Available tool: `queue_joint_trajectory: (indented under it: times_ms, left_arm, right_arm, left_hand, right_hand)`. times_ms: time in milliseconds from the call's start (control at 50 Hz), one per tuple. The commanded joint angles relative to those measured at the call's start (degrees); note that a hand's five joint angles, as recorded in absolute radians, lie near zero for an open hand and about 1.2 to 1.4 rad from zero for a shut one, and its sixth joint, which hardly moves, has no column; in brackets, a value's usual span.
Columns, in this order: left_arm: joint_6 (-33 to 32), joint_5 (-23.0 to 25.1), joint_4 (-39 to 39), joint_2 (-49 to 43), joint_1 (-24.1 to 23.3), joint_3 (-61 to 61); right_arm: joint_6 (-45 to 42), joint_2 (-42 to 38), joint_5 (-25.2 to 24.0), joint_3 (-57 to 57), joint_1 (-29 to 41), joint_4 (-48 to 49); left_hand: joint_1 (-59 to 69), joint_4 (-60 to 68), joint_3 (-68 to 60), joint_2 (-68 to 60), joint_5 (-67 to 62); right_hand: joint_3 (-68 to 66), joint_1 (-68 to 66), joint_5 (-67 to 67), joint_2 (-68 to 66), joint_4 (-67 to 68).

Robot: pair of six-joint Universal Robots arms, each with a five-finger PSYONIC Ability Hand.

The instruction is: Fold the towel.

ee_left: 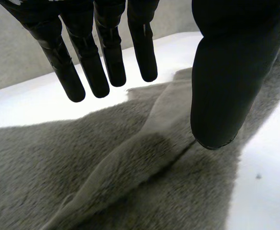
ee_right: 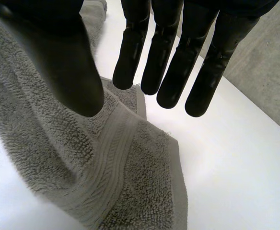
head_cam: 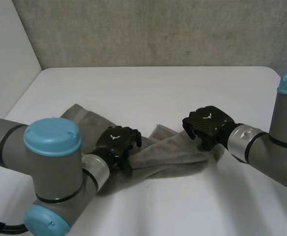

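Observation:
A grey towel (head_cam: 175,153) lies rumpled and partly doubled over on the white table (head_cam: 158,88), running from the left arm toward the right hand. My left hand (head_cam: 118,142) hovers over the towel's middle. In its wrist view the left hand (ee_left: 87,62) has straight fingers and the thumb set apart, above a raised fold of the towel (ee_left: 130,163), holding nothing. My right hand (head_cam: 210,123) hangs over the towel's right end. In the right wrist view that hand (ee_right: 173,62) is likewise spread above a banded corner of the towel (ee_right: 121,163), gripping nothing.
A grey wall (head_cam: 158,29) stands behind the table, and a white panel (head_cam: 6,54) borders its left side. Bare tabletop stretches beyond the towel to the far edge and at the front right.

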State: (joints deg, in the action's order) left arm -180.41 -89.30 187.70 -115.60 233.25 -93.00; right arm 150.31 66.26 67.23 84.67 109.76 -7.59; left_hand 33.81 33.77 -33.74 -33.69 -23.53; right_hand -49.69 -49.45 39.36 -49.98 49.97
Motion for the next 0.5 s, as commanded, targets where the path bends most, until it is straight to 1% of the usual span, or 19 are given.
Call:
queue_joint_trajectory:
  times_ms: [20,60,120,160,180,220,280,300,440,500]
  left_arm:
    - [-0.55,0.01,-1.55,0.99,2.38,-0.6]
    - [-0.91,0.01,-1.72,1.52,2.47,-0.6]
    - [-0.91,0.01,-1.72,1.96,2.47,-0.69]
    - [-0.91,0.01,-1.72,2.84,2.64,-1.13]
    - [-0.91,0.01,-1.72,2.84,2.65,-1.13]
    - [-0.91,0.01,-1.55,3.54,3.26,-1.92]
    - [-0.91,0.01,-1.55,3.98,3.44,-2.27]
    - [-0.91,0.01,-1.55,4.16,3.44,-2.54]
    - [-0.91,0.01,-1.55,4.42,3.79,-3.94]
    - [-0.91,0.01,-1.55,4.42,3.88,-4.12]
  right_arm:
    - [0.34,-2.36,-1.75,-2.84,0.37,-0.32]
    - [0.51,-4.11,-2.54,-5.47,0.8,-1.63]
    - [0.6,-5.26,-2.71,-7.24,0.81,-2.7]
    - [1.13,-8.41,-2.8,-11.87,0.89,-5.58]
    - [1.13,-8.43,-2.8,-11.9,0.89,-5.6]
    - [1.92,-11.66,-2.89,-17.06,0.98,-8.75]
    - [2.36,-13.44,-2.89,-19.63,0.98,-10.08]
    - [2.71,-15.18,-2.89,-22.24,0.98,-11.21]
    - [3.06,-23.18,-2.1,-34.2,0.89,-15.17]
    - [3.06,-24.69,-2.1,-36.33,0.89,-15.88]
  left_hand:
    - [4.5,4.54,-4.57,-4.61,-4.78]
    - [4.5,4.54,-4.57,-4.61,-4.78]
    - [4.5,4.54,-4.57,-4.61,-4.78]
    - [4.5,4.54,-4.57,-4.61,-4.78]
    - [4.5,4.54,-4.57,-4.61,-4.78]
    - [4.5,4.54,-4.57,-4.61,-4.78]
    - [4.5,4.54,-4.57,-4.61,-4.78]
    - [4.5,4.54,-4.57,-4.61,-4.78]
    - [4.33,4.37,-4.4,-4.45,-4.61]
    - [4.33,4.37,-4.4,-4.45,-4.61]
  right_hand:
    - [4.45,4.21,-4.12,4.74,-4.73]
    - [7.96,7.73,-7.64,8.25,-8.25]
    - [9.66,9.43,-9.34,9.95,-9.95]
    - [12.01,11.78,-11.69,12.3,-12.29]
    - [12.02,11.78,-11.69,12.31,-12.3]
    - [12.02,11.78,-11.69,12.31,-12.3]
    - [12.02,11.78,-11.69,12.31,-12.3]
    - [12.18,11.95,-11.86,12.47,-12.47]
    - [17.05,16.82,-16.73,17.34,-17.34]
    - [17.06,16.83,-16.74,17.35,-17.35]
